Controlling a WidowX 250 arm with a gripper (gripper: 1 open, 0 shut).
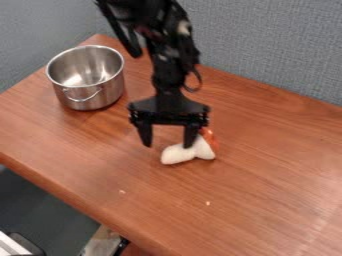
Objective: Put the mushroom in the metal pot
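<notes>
Shiny steel metal pot [86, 78], matt cream mushroom [187, 152], smooth reddish wood table [267, 190].

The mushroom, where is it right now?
The mushroom lies on the wooden table near mid-frame, under the open gripper, right of the metal pot.
</notes>
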